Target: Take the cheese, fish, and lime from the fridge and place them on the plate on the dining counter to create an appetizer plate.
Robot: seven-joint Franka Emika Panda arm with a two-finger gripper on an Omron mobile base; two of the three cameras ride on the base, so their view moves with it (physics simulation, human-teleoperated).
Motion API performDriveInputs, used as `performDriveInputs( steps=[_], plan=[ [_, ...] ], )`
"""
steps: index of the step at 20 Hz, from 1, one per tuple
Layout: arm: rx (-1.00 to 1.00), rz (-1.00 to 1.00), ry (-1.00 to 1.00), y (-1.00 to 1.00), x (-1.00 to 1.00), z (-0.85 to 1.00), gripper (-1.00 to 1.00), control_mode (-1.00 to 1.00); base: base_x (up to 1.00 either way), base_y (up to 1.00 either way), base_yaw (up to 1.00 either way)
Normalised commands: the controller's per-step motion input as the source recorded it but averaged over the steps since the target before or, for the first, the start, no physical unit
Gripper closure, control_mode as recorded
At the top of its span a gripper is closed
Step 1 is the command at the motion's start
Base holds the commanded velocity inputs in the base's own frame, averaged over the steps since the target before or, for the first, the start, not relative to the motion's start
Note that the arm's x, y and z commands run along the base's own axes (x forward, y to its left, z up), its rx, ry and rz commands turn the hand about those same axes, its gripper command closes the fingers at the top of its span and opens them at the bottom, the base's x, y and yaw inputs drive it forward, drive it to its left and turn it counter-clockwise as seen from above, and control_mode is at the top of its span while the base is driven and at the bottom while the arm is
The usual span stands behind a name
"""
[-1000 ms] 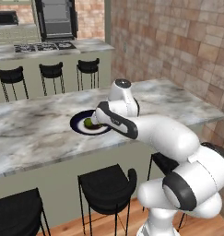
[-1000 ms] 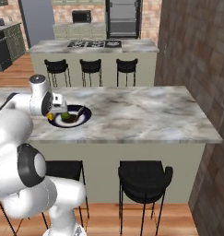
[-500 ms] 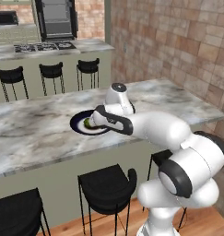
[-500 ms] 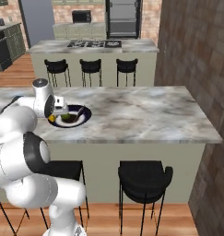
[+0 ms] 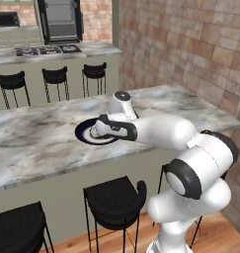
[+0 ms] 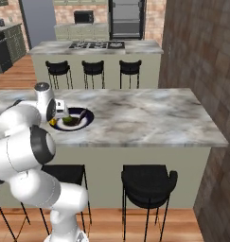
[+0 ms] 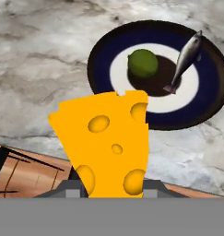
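Observation:
My gripper [image 6: 57, 116] is shut on the cheese [image 7: 106, 143], a yellow-orange wedge with holes that looms large in the hand view. Past it, the plate [image 7: 210, 92] with its dark blue rim lies on the dining counter [image 5: 37, 148]. On the plate sit a green lime [image 7: 142, 63] and a slim silver fish [image 7: 185, 57]. From the right base view the cheese [image 6: 53, 122] hangs at the plate's [image 6: 86, 115] left rim, beside the lime [image 6: 68, 120]. In the left base view the hand [image 5: 104, 129] covers part of the plate [image 5: 83, 133].
Black stools [image 5: 114, 197] stand under the near side of the dining counter, and more stools [image 6: 93, 67] line the back counter. A marble counter with a cooktop [image 6: 97, 45] lies behind. A brick wall [image 5: 190, 54] closes the right side.
The hand has sunk a little and crept towards the plate's near rim with the cheese still held. The arm's elbow has risen.

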Motion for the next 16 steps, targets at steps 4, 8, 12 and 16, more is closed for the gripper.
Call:
performDriveInputs(
  steps=[4, 8, 12, 16],
  plan=[
    [0.00, 0.06, 0.00, 0.14, 0.26, -0.17, 1.00, -1.00, 0.00, 0.00, 0.00],
    [0.00, 0.01, 0.00, 0.02, 0.27, -0.17, 1.00, -1.00, 0.00, 0.00, 0.00],
    [0.00, 0.00, 0.00, 0.00, 0.26, -0.20, 1.00, -1.00, 0.00, 0.00, 0.00],
    [0.00, 0.00, 0.00, 0.07, 0.33, -0.24, 1.00, -1.00, 0.00, 0.00, 0.00]
  ],
)
